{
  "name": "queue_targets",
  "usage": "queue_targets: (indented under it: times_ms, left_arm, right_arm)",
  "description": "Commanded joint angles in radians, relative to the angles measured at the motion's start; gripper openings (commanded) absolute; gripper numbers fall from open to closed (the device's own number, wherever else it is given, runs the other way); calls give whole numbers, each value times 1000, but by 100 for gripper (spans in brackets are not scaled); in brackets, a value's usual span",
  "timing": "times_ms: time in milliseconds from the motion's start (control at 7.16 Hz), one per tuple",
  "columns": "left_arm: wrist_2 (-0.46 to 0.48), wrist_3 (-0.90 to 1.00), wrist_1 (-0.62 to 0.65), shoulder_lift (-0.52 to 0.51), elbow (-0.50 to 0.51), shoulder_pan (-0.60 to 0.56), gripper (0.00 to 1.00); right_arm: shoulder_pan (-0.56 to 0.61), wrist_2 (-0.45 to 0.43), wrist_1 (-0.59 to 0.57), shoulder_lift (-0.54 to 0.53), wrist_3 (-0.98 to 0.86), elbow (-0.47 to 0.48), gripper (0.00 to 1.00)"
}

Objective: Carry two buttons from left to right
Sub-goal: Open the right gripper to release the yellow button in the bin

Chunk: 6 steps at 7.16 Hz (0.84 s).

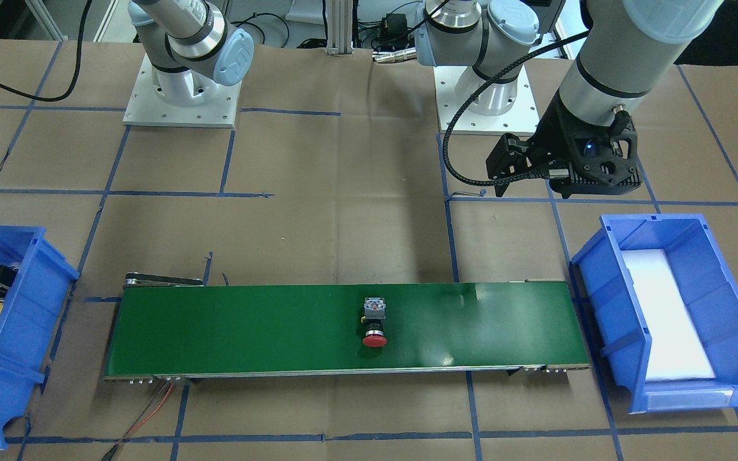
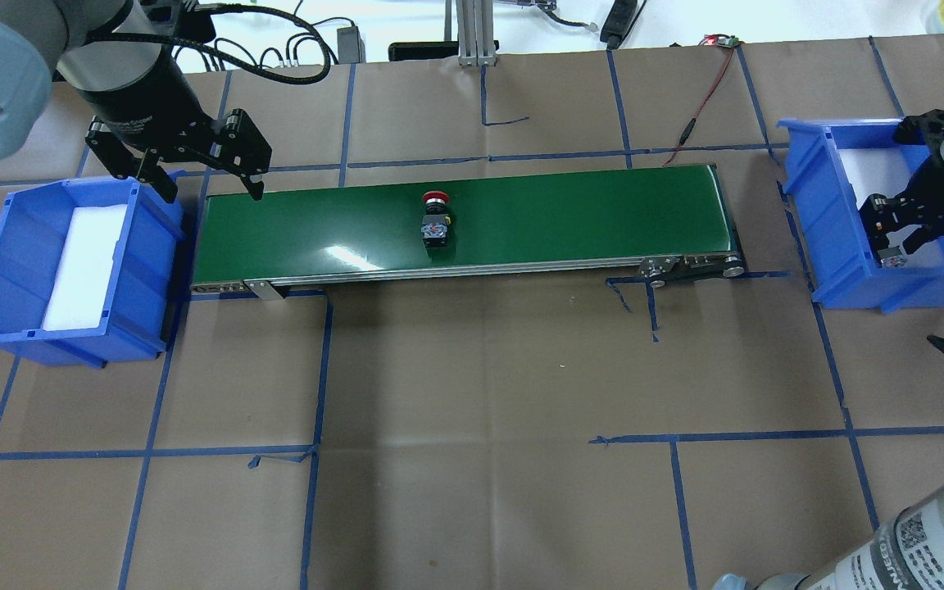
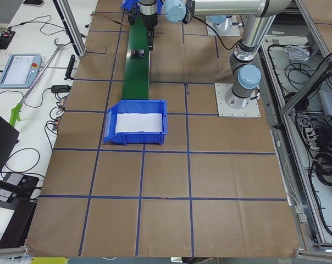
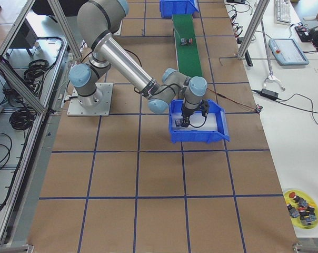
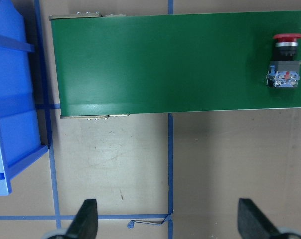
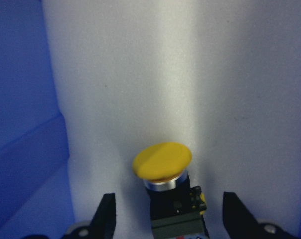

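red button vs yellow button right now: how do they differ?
Cap: the red button has a red cap, the yellow button a yellow one.
Place: the red button lies on its side midway along the green belt. The yellow button is on white foam in the blue bin on the robot's right.
Gripper: no gripper is at the red button. The yellow button sits between the open fingers of the right gripper.
Shared: silver collar, dark block body.

- Red-capped button (image 1: 374, 323), with silver collar and black-grey block body, lies on its side on the green belt (image 1: 247, 333), well ahead of the left gripper (image 5: 169, 221) and off to one side.
- Yellow mushroom-capped button (image 6: 165, 184) rests on white foam (image 6: 140, 74) between the right gripper's (image 6: 169, 219) spread fingers, touching neither.
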Motion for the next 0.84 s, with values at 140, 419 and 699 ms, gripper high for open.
queue_targets:
  times_ms: [140,419,699]
  left_arm:
    - [0,2,-1,1,0,0,100]
    - [2,2,-1,3,0,0,100]
    - [2,2,-1,3,0,0,100]
  right_arm:
    - [10,-3,25,-101,2,-39,99]
    - [11,-1,118,-192,2,-45,100]
    - [64,12,140,-252,0,-65,100]
